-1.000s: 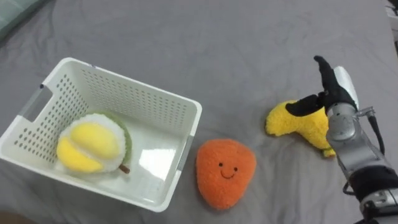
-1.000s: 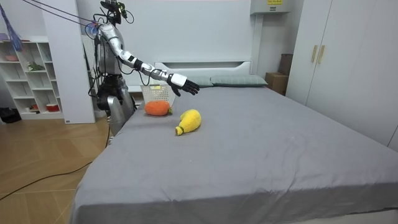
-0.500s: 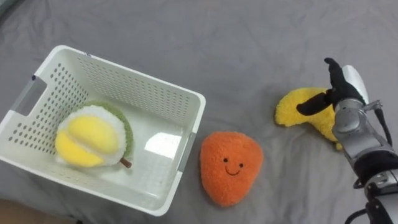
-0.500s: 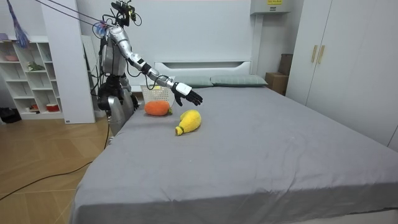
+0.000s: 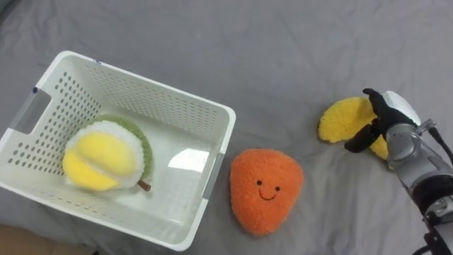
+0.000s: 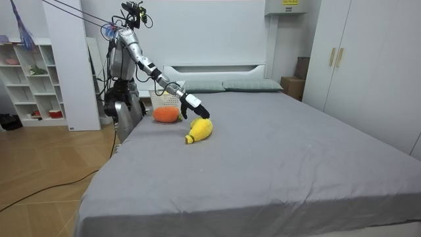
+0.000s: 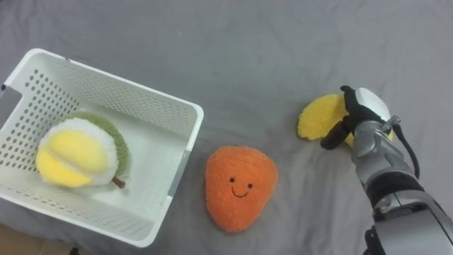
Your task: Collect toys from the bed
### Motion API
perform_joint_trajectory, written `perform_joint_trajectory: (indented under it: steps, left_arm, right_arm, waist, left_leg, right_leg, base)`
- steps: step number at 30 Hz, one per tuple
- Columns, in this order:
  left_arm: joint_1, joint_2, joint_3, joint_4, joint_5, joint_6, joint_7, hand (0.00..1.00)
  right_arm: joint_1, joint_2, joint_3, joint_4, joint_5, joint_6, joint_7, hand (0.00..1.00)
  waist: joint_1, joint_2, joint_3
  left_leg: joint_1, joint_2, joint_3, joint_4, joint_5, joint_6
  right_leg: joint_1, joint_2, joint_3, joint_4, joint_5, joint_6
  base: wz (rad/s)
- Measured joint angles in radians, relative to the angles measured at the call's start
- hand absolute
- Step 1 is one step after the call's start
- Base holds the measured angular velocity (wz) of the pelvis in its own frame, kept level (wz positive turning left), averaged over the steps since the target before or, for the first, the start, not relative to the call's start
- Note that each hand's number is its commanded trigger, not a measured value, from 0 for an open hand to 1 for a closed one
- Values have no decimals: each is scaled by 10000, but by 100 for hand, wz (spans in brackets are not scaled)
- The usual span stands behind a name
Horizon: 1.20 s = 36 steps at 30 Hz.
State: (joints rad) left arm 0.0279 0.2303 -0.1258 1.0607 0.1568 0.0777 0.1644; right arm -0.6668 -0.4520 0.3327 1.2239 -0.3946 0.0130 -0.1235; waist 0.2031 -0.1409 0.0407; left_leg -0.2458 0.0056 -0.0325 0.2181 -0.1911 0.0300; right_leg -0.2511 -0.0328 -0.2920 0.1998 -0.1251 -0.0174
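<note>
bed [image 6: 276, 158]: wide, with a plain grey cover and pillows at the head end. all the toys and the basket lie on it. in the room view the robot stands at the bed's side on the room view's left, near the head end, with its right arm stretched out and down over the cover.
basket [image 5: 212, 117]: white plastic with perforated walls and a handle slot in its short side. it stands on the cover at the robot's left.
orange plush toy [image 5: 265, 190]: rounded, with a small smiling face. it lies on the cover just beside the basket's right wall and apart from the yellow toy.
durian plush toy [image 5: 106, 156]: yellow in the middle, with a white and green edge and a short brown stem. it lies inside the basket, in its left part.
yellow plush toy [image 5: 343, 119]: lies on the cover at the robot's right, well apart from the basket and not yet collected.
right hand [image 5: 389, 117]: coming down over the yellow plush toy, not yet resting on it.
fingers [image 5: 371, 99]: dark and spread apart from the thumb. they are just above the toy, still open and not clamped round it.
</note>
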Motion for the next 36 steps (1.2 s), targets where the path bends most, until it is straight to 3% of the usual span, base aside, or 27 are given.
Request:
perform_joint_trajectory:
  steps: [6, 7, 8, 9, 10, 12, 17, 28, 36]
  left_arm:
    - [-281, 38, -151, 183, -93, -68, -6, 0]
    - [-288, 42, -151, 182, -96, -94, -7, 0]
    - [-301, 46, -152, 188, -96, -123, -23, 0]
    - [-315, 54, -152, 189, -97, -125, -56, 0]
    - [-349, 56, -154, 193, -97, -126, -114, 0]
    - [-381, 88, -156, 195, -97, -145, -229, 0]
    - [-351, 178, -163, 261, -112, -133, -281, 0]
    - [-361, 176, -149, 267, -462, -144, -318, 0]
    - [-369, 174, -118, 184, -455, -160, -471, 0]
  right_arm:
    - [48, -103, 585, 296, -551, 22, 82, 2]
    - [48, -106, 605, 302, -609, 32, 101, 24]
    - [48, -115, 657, 351, -741, 63, 152, 34]
    - [50, -133, 752, 418, -839, 111, 168, 56]
    - [71, -187, 800, 455, -876, 113, 178, 63]
    - [155, -313, 824, 455, -934, 114, 168, 100]
    - [186, -548, 801, 265, -1406, 248, 22, 100]
    - [695, -551, 774, 183, -1668, 319, 143, 100]
    - [946, -534, 758, 22, -1646, 309, 287, 100]
  waist:
    - [2, 31, 15]
    - [12, 41, 21]
    - [31, 57, 32]
    - [74, 69, 40]
    - [179, 84, 47]
    - [267, 105, 41]
    - [369, 139, 35]
    - [480, 169, 23]
    - [502, 370, -113]
  left_leg:
    - [-38, -18, 40, -33, 2, -6]
    - [-41, -24, 47, -32, 2, -6]
    - [-41, -39, 63, -25, 2, -6]
    - [-41, -59, 66, 7, 2, -6]
    - [-42, -62, 75, 29, 2, -6]
    - [-41, -60, 70, 42, 2, -6]
    - [-28, -54, 66, 106, 9, -17]
    - [39, -63, 82, 200, 18, -31]
    - [48, -37, 179, 213, 93, -54]
  right_leg:
    - [129, -1, -58, -174, 7, -9]
    - [139, -4, -67, -184, 7, -9]
    - [175, -8, -76, -231, 15, -15]
    - [242, -10, -80, -336, 30, -23]
    - [247, -13, -87, -330, 33, -24]
    - [271, -11, -89, -329, 33, -24]
    - [336, -2, -92, -332, 35, -27]
    - [480, -18, -120, -322, 51, -49]
    - [462, -14, -124, -302, 136, -96]
  base:
    - [7]
    - [5]
    - [6]
    - [4]
    - [0]
    - [2]
    - [2]
    - [1]
    - [-3]
